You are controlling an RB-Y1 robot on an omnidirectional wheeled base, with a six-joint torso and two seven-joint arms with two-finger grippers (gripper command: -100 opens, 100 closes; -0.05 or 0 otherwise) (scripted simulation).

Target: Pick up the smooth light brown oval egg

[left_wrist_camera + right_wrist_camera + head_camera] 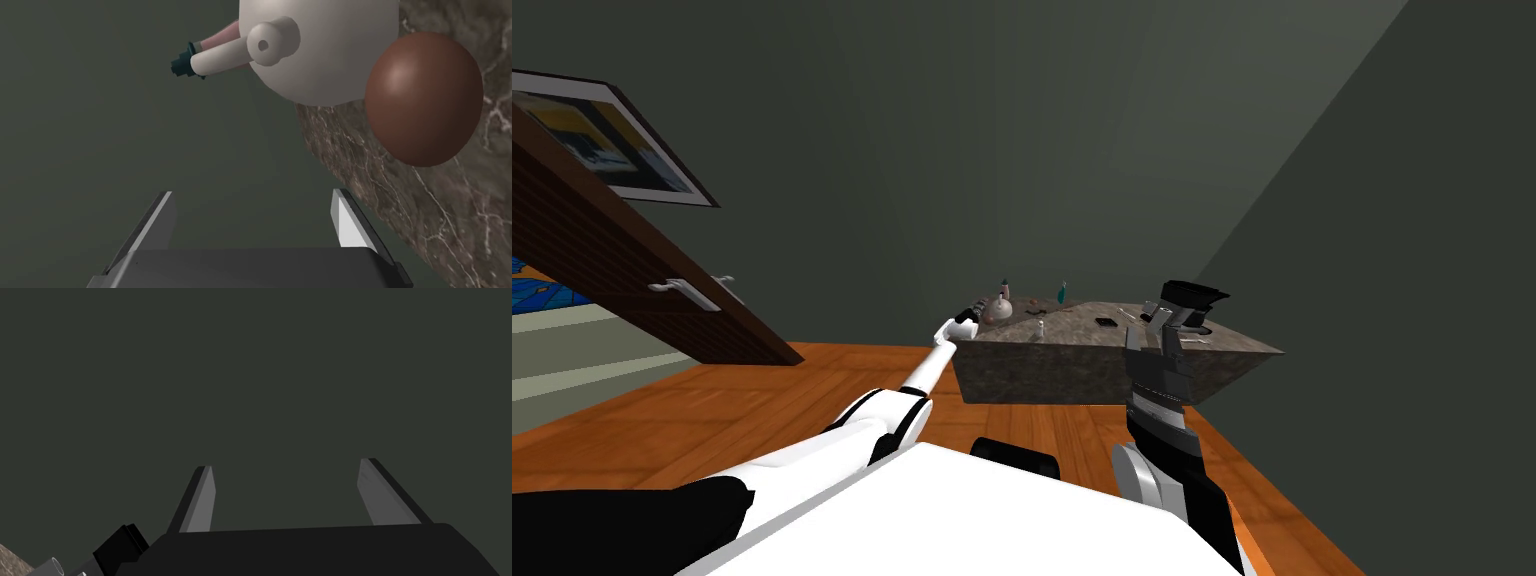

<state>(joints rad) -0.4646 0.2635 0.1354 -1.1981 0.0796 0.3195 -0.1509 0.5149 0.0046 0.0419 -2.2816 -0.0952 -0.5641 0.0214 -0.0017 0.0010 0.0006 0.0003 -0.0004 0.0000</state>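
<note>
A smooth brown egg [424,100] lies on the mottled brown stone tabletop [450,220], touching or nearly touching a round white vessel [320,50] with a short spout. My left gripper [255,210] is open and empty at the table's near left corner [972,315]. The egg sits ahead of the gripper and outside one of its fingers [350,220], not between the two. My right gripper [285,488] is open and empty, held up in front of the table's right part [1184,300].
The low stone table [1072,370] stands against a dark green wall on a wooden floor. On it are the white vessel [1002,306], a teal bottle [1061,292], a small white piece [1040,327] and a flat black item [1106,322]. A brown door [662,290] stands at the left.
</note>
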